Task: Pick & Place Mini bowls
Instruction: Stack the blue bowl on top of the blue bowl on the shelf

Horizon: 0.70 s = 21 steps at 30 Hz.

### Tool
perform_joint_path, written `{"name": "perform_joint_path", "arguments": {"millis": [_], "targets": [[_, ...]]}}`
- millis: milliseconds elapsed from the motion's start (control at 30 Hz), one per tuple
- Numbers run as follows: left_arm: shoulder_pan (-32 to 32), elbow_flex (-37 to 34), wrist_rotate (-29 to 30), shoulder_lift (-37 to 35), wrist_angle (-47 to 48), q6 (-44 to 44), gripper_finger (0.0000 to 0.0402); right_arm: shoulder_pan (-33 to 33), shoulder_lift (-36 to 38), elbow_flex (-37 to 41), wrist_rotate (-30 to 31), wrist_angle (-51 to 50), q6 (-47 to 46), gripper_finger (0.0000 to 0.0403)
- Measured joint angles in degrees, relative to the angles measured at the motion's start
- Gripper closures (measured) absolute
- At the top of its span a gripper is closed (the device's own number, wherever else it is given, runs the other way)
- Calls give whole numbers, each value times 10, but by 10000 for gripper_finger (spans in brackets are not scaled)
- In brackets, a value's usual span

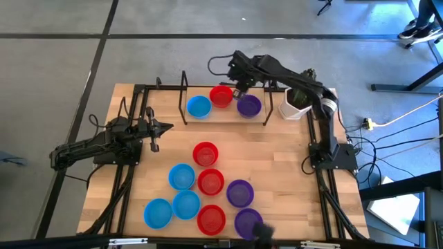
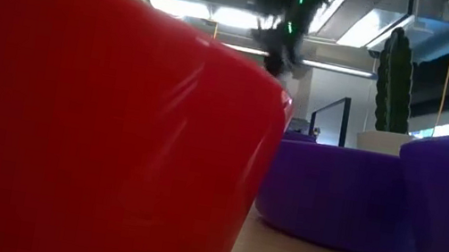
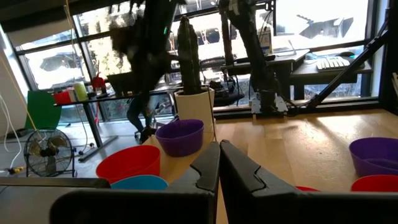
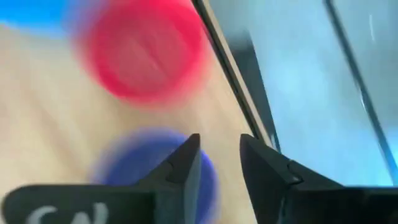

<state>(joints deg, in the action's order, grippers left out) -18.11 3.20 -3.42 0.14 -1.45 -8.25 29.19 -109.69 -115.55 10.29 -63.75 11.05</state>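
left gripper: fingers together | right gripper: fingers apart, empty

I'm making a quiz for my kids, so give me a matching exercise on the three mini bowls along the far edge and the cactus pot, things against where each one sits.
Things:
1. blue bowl
2. red bowl
3. purple bowl
4. white cactus pot

Places, in the high view:
A. outside the rack, at the far right corner
B. middle of the row
C. left end of the row
D. right end of the row

Pairs: 1-C, 2-B, 3-D, 4-A
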Motion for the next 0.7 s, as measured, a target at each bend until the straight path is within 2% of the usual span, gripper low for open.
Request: {"name": "perform_joint_path", "arguments": {"millis": [133,233,300,400,467,700], "targets": [[0,0,0,0,0,0,397,-62,88,30,-147,168,53,335],[0,0,0,0,2,0,397,-117,172,94,-244,297,68,373],[0,0,0,0,6,0,396,-151,234,154,-286,377,63,394],[0,0,0,0,10,0,394,-195,340,263,-299,474,41,393],[0,0,0,0,12,0,394,-215,413,341,-285,518,23,392],[0,0,0,0,11,0,400,-249,626,631,-274,588,-54,397]]}}
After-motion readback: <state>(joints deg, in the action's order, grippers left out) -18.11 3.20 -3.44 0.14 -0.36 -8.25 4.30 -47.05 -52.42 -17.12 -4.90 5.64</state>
